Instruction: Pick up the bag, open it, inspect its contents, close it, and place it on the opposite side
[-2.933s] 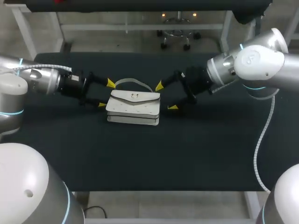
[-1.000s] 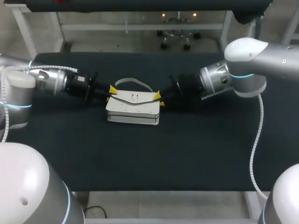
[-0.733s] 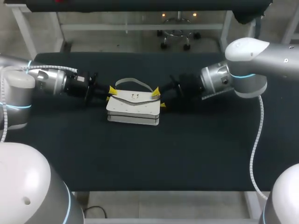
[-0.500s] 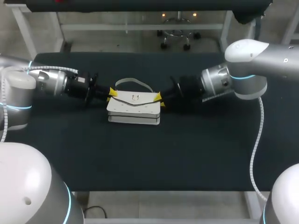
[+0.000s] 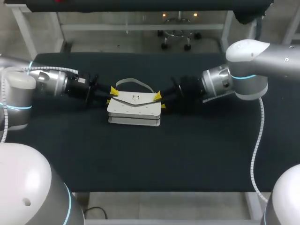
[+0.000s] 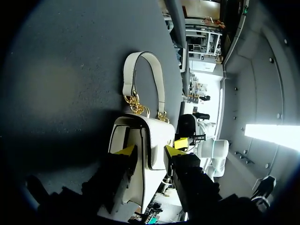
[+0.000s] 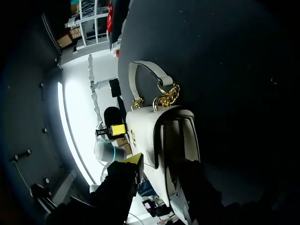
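The left tool (image 5: 111, 95) has narrowed. Some three seconds back its yellow tips stood wide, just off the left end of the bag (image 5: 134, 108); now they sit against that end from the near and far sides. In the left wrist view the bag's side panel fills the gap between them. The right tool (image 5: 161, 100) has done the same at the opposite end, swinging in from a wide, raised pose to pinch the right side panel, so each tool now appears to have one end of the bag between its tips.

During the last second neither arm has shifted much. The bag has barely moved and still looks to be resting on the counter (image 5: 187, 150), near its middle and toward the far edge. Its flap is closed and its handle (image 5: 136, 80) lies behind it.

I judge the grasp is being loosened and the lift not yet begun. Opening, looking inside, closing and carrying across all remain.
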Controlling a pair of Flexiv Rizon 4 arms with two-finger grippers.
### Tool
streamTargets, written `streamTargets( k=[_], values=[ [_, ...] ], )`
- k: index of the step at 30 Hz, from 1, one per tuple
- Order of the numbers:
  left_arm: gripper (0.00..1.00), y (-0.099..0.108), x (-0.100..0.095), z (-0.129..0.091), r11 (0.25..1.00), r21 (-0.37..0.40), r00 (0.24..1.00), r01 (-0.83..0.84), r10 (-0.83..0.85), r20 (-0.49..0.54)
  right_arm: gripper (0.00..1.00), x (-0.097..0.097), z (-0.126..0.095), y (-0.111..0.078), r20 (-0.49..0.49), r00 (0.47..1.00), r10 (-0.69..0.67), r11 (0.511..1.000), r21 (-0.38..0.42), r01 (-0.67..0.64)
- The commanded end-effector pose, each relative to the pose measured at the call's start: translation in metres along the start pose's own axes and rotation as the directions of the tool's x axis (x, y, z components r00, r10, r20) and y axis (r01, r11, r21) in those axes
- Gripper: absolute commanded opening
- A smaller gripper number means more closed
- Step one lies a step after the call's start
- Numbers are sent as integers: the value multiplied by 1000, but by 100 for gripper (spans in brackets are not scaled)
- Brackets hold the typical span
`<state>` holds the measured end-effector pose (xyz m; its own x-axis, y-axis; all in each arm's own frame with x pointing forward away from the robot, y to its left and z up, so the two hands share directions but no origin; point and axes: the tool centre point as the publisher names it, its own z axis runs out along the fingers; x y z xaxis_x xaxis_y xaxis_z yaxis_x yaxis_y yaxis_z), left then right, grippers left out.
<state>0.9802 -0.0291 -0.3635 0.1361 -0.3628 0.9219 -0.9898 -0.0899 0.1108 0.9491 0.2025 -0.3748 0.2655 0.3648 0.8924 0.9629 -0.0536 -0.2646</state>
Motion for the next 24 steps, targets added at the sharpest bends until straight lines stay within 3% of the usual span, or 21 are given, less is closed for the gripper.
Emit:
streamTargets(
  k=[1,10,12,15,17,24],
  values=[
    [100,14,5,-6,1000,21,1000,-5,5,-3,100,4,-4,-5,13,1000,-8,1000,-10,8],
    [98,29,15,-19,999,37,999,-34,34,-3,100,12,-20,-12,67,997,-28,999,-28,30],
    [88,32,16,-20,999,36,999,-36,36,0,100,12,-25,-12,81,996,-28,999,-32,31],
    [60,36,17,-22,999,39,999,-36,35,8,100,12,-35,-11,114,993,-28,999,-29,31],
    [47,38,17,-22,999,36,999,-34,34,14,100,11,-40,-10,131,991,-29,999,-26,32],
    [45,42,10,-16,1000,13,998,-6,5,66,100,4,-66,-7,179,984,-17,999,-38,24]
  ],
)
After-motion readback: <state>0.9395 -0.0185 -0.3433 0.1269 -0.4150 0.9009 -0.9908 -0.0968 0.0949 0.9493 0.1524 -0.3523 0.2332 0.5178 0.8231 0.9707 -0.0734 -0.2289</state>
